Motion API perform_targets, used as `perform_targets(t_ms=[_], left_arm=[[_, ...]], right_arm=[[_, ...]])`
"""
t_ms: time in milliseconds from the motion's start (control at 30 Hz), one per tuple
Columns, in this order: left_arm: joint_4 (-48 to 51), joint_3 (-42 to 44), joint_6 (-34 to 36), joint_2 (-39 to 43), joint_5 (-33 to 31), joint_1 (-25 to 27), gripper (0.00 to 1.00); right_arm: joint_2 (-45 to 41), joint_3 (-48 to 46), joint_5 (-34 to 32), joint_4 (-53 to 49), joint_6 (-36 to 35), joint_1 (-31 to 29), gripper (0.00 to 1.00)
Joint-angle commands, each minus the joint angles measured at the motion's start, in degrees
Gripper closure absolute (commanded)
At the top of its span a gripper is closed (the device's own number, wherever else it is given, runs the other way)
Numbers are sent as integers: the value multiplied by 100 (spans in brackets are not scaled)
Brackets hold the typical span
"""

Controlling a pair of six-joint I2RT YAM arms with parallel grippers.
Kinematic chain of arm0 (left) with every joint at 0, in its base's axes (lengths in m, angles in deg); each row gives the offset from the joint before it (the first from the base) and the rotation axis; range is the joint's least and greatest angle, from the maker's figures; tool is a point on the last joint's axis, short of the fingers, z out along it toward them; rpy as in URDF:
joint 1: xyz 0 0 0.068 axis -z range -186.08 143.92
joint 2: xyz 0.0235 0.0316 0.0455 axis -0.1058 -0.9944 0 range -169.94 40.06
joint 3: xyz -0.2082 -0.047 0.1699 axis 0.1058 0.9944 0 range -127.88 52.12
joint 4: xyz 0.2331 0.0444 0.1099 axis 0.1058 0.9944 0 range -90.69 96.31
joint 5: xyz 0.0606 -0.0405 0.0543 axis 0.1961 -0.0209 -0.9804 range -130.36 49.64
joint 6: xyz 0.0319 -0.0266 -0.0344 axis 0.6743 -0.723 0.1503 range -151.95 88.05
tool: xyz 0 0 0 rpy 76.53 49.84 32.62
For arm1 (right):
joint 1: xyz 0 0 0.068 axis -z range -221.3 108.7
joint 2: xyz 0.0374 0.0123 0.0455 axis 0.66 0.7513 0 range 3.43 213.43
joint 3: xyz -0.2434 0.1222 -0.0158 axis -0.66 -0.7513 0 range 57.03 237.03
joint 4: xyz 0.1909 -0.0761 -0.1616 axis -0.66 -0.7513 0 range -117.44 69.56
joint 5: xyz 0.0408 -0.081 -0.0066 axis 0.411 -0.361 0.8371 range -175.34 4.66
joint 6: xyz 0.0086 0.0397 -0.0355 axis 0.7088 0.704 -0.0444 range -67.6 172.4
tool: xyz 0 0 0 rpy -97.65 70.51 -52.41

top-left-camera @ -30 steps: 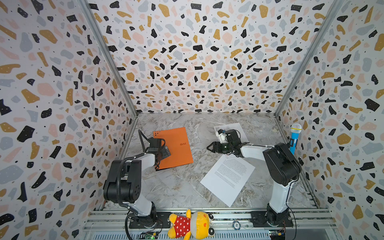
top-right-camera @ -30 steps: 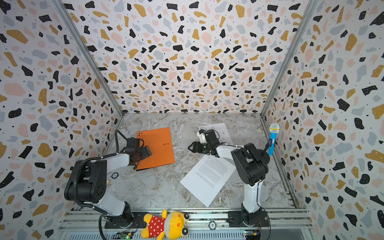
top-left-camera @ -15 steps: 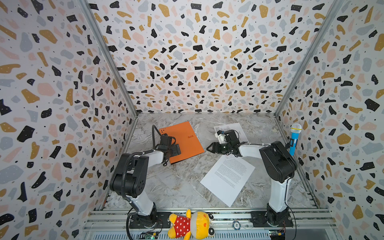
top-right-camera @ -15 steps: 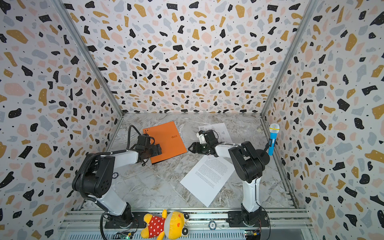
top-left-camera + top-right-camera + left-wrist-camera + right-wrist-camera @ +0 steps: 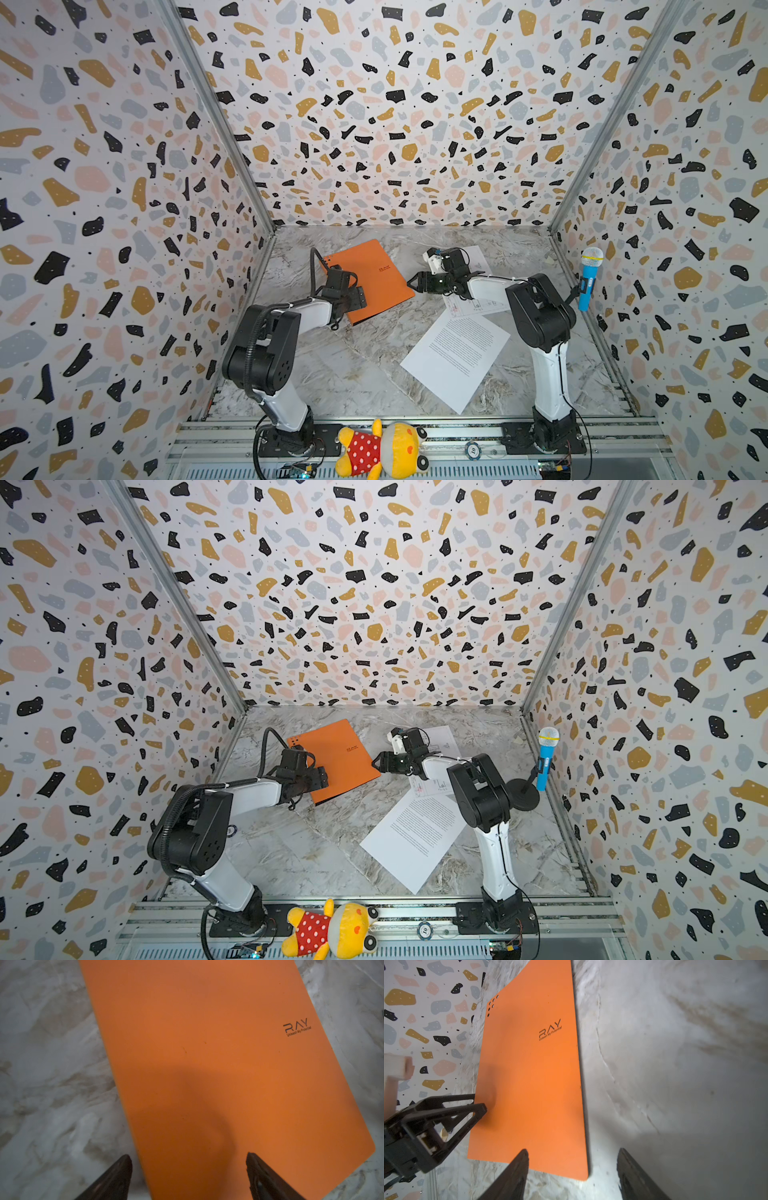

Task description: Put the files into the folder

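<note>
white text-printed paper sheet (image 5: 455,359) flat, nearest | left gripper (image 5: 188,1157) spread, straddling closed flat orange folder (image 5: 374,270) edge | white drawing-printed sheet (image 5: 478,307) under right arm | right gripper (image 5: 573,1150) spread, empty, at folder corner | advice: pin one side, slide finger under cover

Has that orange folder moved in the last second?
Yes. The orange folder slid right, toward the unmoved text sheet, turning counterclockwise.

Overhead pair, wrist views (near folder (image 5: 207,1064))

white links (image 5: 309,311) | black joints (image 5: 266,353) | black cables (image 5: 311,266) | left gripper (image 5: 188,1156) black
</note>
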Motion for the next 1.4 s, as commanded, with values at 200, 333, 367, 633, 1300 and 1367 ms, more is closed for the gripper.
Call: perform_targets(t_ms=[200, 333, 367, 633, 1300, 1367], left_arm=[[-8, 26, -193, 33, 60, -62, 13], [-9, -37, -156, -116, 135, -80, 13], [-29, -45, -139, -144, 165, -78, 13], [-196, -168, -103, -337, 544, -71, 14], [-632, -546, 143, -481, 1168, 489, 17], [-686, -555, 183, -465, 1176, 502, 17]], right_arm=[[567, 756, 400, -407, -44, 10, 36], [602, 731, 524, -410, 44, -62, 41], [581, 693, 548, -414, 63, -78, 42], [159, -34, 690, -217, 258, -174, 48], [-1516, -1922, 396, 197, 715, -33, 41], [-1593, -2006, 274, 162, 765, 1, 40]])
